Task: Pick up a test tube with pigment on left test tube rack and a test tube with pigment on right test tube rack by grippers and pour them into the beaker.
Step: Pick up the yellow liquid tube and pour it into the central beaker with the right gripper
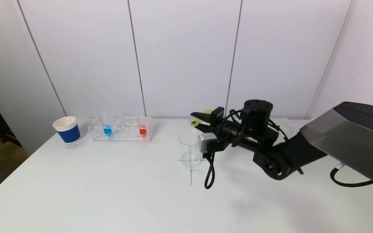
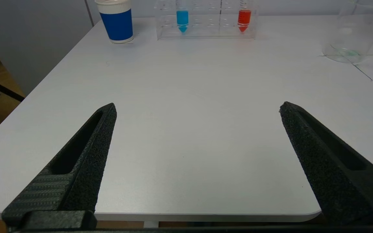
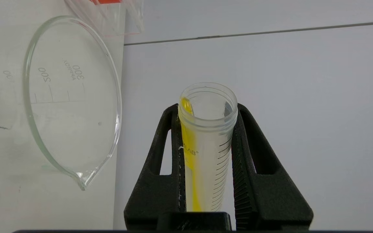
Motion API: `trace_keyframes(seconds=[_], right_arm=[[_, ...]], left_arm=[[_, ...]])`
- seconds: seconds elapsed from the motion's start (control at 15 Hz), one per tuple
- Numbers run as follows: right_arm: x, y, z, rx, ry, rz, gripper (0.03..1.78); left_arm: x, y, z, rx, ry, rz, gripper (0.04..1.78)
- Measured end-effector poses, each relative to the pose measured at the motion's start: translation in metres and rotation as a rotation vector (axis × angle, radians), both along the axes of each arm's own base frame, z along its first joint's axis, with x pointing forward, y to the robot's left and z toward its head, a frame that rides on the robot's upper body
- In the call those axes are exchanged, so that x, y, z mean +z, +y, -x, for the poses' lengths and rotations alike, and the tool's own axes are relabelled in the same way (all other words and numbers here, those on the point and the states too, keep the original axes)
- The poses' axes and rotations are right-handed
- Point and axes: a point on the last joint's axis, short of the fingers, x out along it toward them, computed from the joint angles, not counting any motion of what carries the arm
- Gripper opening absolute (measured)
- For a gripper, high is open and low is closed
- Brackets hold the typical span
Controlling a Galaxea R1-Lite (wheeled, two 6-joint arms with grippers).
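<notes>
Clamped sideways in my right hand (image 3: 206,129), the yellow-pigment test tube (image 3: 206,155) lies tipped beside the beaker (image 1: 190,149) on the counter (image 1: 108,194) for pouring, while my left hand (image 2: 197,108) waits spread wide, empty.

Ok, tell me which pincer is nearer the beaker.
The right. The right pincer, shut on the tube of yellow pigment, hangs just above the beaker, near its rim. The left pincer is open over the table's near edge, well short of it.
</notes>
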Motion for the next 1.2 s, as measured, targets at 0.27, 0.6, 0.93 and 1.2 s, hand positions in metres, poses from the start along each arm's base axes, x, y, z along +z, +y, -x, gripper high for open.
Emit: trace_keyframes(seconds=[0.27,0.6,0.93,1.2], right_arm=[[-0.0015,0.0014,0.0017,0.006,-0.025,0.026,0.47],[-0.0043,-0.0009,0.002,0.003,-0.039,0.052,0.47],[-0.0074,-0.0045,0.0008,-0.002,-0.048,0.093,0.47],[-0.0083,-0.0086,-0.0013,-0.008,-0.058,0.136,0.47]], left_arm=[[0.0,0.0,0.0,0.0,0.0,0.0,1.76],[0.0001,0.0,0.0,0.0,0.0,0.0,1.76],[0.0001,0.0,0.0,0.0,0.0,0.0,1.76],[0.0001,0.0,0.0,0.0,0.0,0.0,1.76]])
